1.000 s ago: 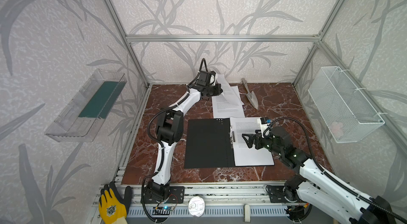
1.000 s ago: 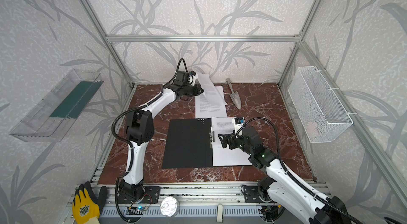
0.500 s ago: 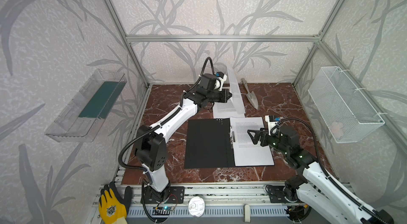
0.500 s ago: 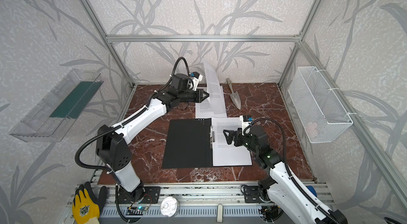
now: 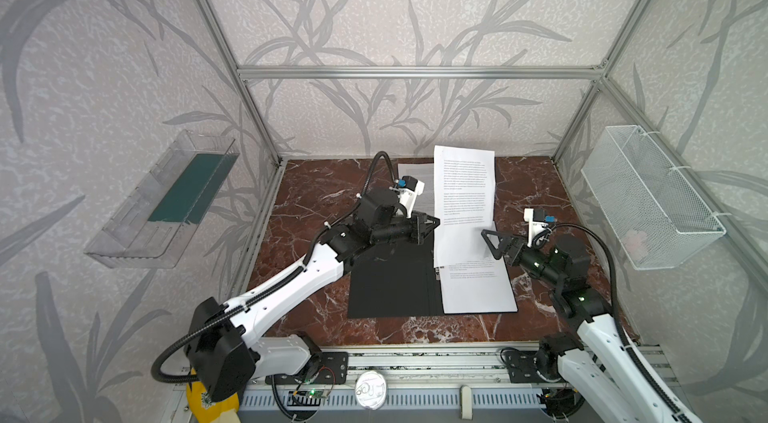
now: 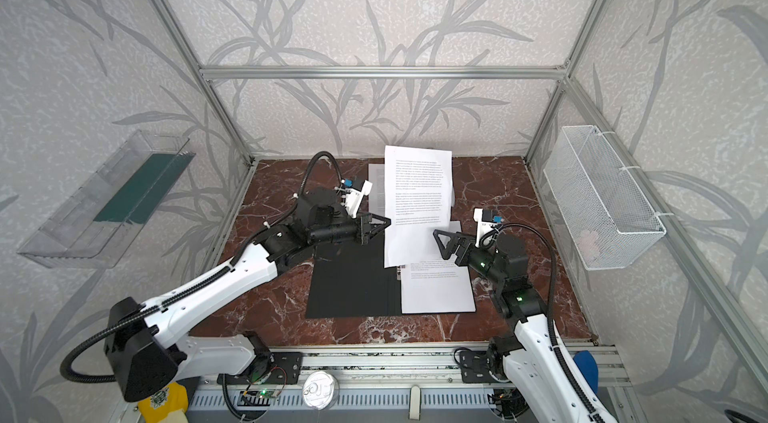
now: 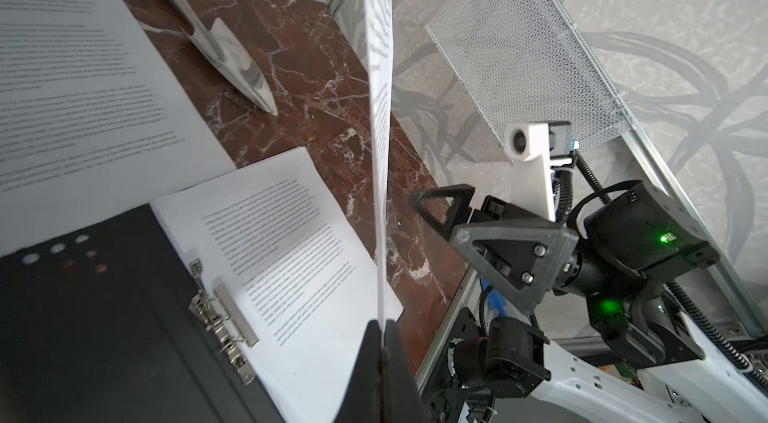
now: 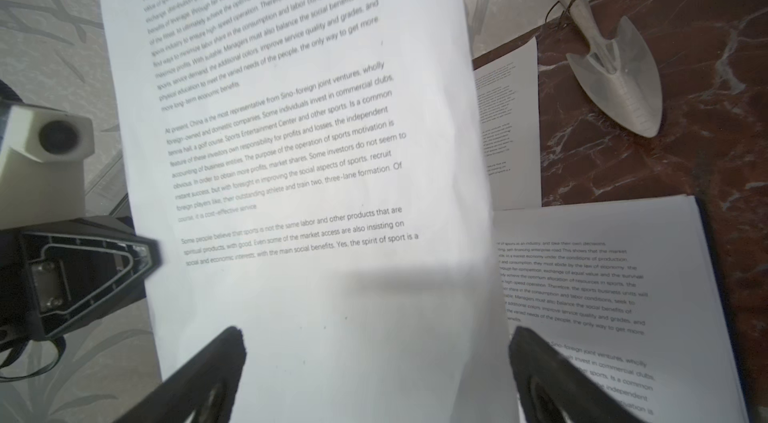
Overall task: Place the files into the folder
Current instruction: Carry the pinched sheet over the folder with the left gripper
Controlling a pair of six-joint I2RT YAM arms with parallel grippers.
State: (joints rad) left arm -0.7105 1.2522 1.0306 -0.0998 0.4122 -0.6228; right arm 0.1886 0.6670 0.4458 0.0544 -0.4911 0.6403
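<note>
Pinching the held sheet (image 5: pixel 463 200) at its left edge, your left gripper (image 5: pixel 433 223) has the fingers pressed together on the paper. The sheet stands upright, its long axis vertical, above the right half of the open folder (image 5: pixel 390 283), where a stack of filed sheets (image 5: pixel 478 292) lies. Your right gripper (image 5: pixel 494 243), fingers spread and empty, is just right of the sheet's lower part, the nearer arm for that free edge. More files (image 5: pixel 409 175) lie far.
</note>
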